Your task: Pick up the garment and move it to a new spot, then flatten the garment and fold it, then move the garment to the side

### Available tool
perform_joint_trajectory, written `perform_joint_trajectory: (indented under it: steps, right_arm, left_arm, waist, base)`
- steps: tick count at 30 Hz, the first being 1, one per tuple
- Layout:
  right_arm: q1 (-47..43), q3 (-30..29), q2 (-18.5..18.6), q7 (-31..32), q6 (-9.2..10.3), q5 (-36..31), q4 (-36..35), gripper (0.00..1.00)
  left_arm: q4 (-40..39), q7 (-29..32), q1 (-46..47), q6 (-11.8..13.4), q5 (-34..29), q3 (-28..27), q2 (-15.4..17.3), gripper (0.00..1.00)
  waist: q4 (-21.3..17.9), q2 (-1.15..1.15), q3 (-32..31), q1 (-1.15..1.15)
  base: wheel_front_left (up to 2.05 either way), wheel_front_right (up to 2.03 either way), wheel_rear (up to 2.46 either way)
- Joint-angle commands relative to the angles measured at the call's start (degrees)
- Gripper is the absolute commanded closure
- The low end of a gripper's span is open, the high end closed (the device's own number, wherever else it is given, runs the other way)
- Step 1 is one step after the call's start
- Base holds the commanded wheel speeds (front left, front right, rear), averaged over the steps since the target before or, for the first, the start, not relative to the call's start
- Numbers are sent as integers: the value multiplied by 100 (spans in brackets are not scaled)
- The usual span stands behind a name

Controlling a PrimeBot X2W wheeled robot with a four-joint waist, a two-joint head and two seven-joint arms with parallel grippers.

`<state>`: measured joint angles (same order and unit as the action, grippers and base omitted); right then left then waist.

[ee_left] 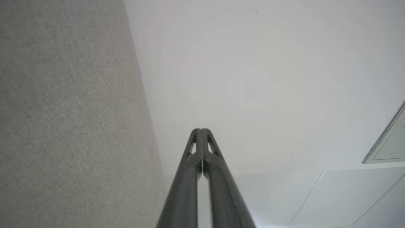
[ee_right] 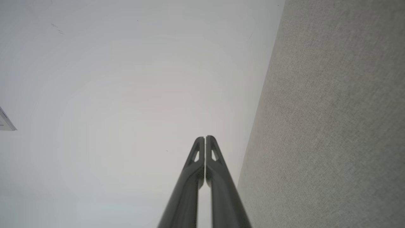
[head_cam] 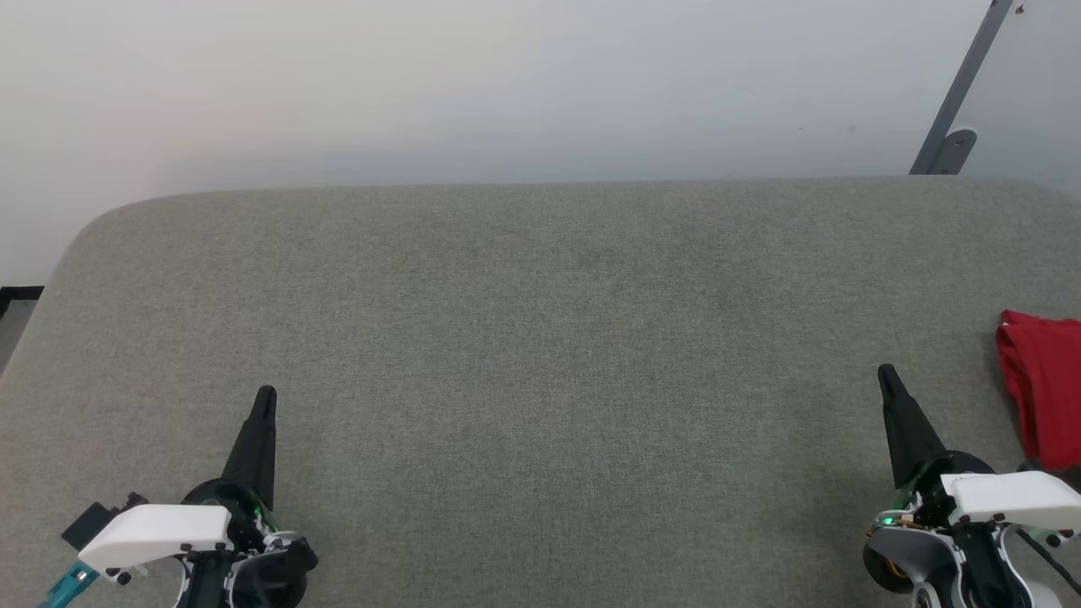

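Garment (head_cam: 1045, 388) is seen folded at the 3 o'clock edge of the grey surface (head_cam: 540, 321), with open room left toward 9 o'clock. Left gripper (head_cam: 267, 395) and right gripper (head_cam: 887, 373) are pressed closed, empty.

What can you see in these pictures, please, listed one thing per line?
padded surface: one, grey fabric, across the middle and foreground of the head view.
garment: one, red, folded at the padded surface's right edge, partly cut off by the picture's edge.
wall: one, white, behind the padded surface.
metal bar: one, grey, slanting against the wall at the upper right.
left gripper: one, dark fingers shut, lower left, holding nothing.
right gripper: one, dark fingers shut, lower right, just left of the garment, holding nothing.
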<state>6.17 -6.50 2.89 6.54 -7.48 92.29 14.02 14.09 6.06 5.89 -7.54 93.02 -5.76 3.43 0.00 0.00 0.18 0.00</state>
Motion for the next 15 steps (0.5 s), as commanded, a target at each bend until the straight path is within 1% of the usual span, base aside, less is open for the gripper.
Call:
perform_joint_trajectory:
  steps: [1, 15]
  right_arm:
    - [25, 0, -10, 5, -1, 22, 16, 100]
    - [25, -1, -10, 5, -2, 22, 16, 100]
  left_arm:
    - [-3, 8, 68, 10, -10, -24, -15, 100]
    - [-3, 23, 69, 10, -20, -37, -24, 100]
  waist:
    - [0, 0, 0, 0]
    - [0, 0, 0, 0]
  base:
    - [0, 0, 0]
    - [0, 0, 0]
